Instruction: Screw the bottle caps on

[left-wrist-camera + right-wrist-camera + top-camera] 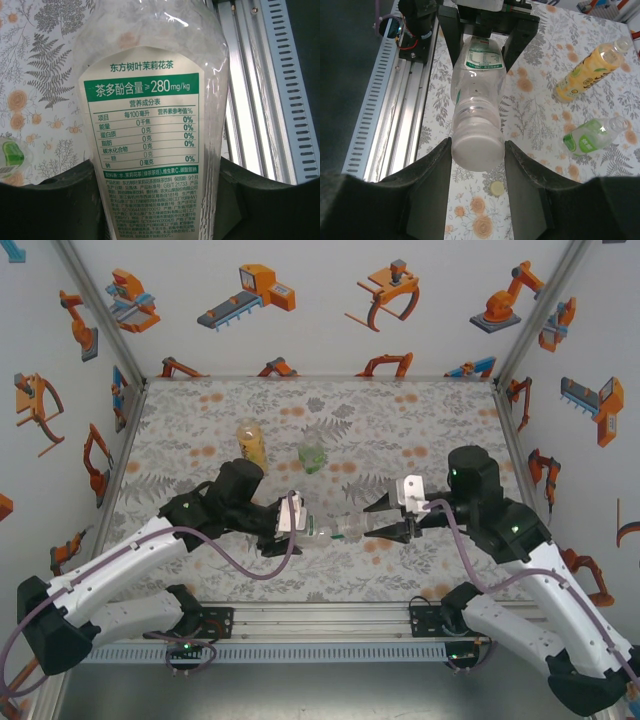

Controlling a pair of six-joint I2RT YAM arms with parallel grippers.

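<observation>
Three plastic bottles and two small round caps can be counted. The slim clear bottle with the green-white label (338, 532) hangs tilted, cap end higher, above the table's (420, 420) near half, about midway along it, spanning between both arms. The left gripper (157, 200) is clamped around its labelled body. The right gripper (477, 156) is closed on the white screw cap (476, 146) at its neck. The amber-yellow bottle (250, 443) and the short green-tinted bottle (313, 455) stand side by side around the table's middle, apart from each other. A yellowish loose cap (496, 188) rests on the cloth beneath the held bottle.
</observation>
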